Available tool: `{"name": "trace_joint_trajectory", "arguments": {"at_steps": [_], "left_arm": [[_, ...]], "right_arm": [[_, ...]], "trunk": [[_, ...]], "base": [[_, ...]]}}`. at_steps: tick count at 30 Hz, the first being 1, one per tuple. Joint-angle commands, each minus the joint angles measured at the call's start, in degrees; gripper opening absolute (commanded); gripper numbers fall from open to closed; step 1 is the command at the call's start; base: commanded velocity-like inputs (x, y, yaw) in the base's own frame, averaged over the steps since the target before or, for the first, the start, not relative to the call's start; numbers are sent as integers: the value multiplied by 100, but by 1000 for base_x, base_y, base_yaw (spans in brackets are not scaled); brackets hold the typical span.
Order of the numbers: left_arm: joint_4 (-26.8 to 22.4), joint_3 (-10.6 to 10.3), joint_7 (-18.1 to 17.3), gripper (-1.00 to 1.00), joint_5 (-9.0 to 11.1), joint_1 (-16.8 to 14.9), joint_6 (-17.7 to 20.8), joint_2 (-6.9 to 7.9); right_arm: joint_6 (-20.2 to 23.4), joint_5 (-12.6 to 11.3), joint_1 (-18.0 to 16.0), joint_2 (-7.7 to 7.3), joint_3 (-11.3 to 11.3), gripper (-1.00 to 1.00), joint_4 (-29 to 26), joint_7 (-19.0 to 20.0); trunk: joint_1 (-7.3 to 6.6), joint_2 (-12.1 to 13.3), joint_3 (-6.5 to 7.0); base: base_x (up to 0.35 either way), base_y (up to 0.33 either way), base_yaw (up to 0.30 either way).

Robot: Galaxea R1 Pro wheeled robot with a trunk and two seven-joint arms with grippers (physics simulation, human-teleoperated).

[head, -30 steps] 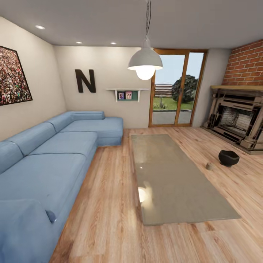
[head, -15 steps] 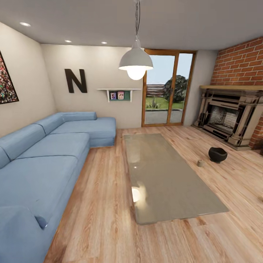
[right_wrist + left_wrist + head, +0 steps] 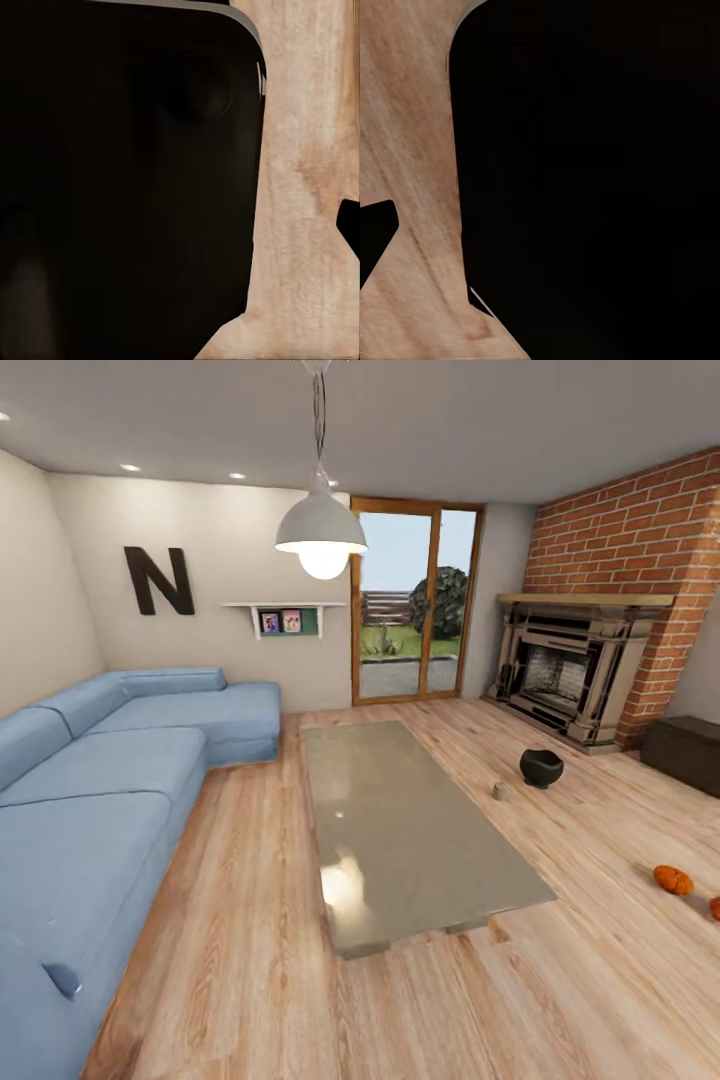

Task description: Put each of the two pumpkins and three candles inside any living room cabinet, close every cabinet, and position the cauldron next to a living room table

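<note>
Two orange pumpkins lie on the wood floor at the right: one whole pumpkin (image 3: 673, 879) and another pumpkin (image 3: 716, 907) cut by the picture's edge. The black cauldron (image 3: 541, 767) sits on the floor between the glass-topped table (image 3: 400, 810) and the fireplace, a short way from the table's right side. A small grey candle (image 3: 500, 791) stands just left of the cauldron. The dark-brown cabinet (image 3: 685, 752) shows at the right edge, its front shut as far as I see. Both wrist views show a large black shape over wood floor, with a small dark wedge at the frame edge.
A long blue corner sofa (image 3: 100, 790) runs along the left wall. The stone fireplace (image 3: 570, 675) stands against the brick wall at the right. A pendant lamp (image 3: 321, 535) hangs over the table. Glass patio doors (image 3: 410, 605) are at the back. Open floor lies around the table.
The camera has turned right: sofa, table and cauldron have slid left in the picture. The cabinet and both pumpkins have come into sight at the right.
</note>
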Motion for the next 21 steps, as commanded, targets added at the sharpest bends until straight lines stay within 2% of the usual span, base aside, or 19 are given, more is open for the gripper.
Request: {"name": "trace_joint_trajectory", "arguments": {"at_steps": [1,5,14,21], "left_arm": [[-9,3,-2,100,4,3,-1,-1],[-9,6,-2,100,4,3,-1,-9],[-8,10,-2,100,4,3,-1,-2],[-8,10,-2,100,4,3,-1,-11]], "right_arm": [[-20,1,-4,0,0,100,5,3],[-101,-2,-4,0,1,100,13,3],[-143,-3,-4,0,1,100,15,3],[-144,-9,-4,0,1,100,17,-3]], "trunk": [[-3,-3,-5],[-3,-3,-5],[-3,-3,-5],[-3,-3,-5]], "base": [[-265,-162,-289],[-214,-123,-290],[-38,-14,-290],[-233,-84,-290]]}}
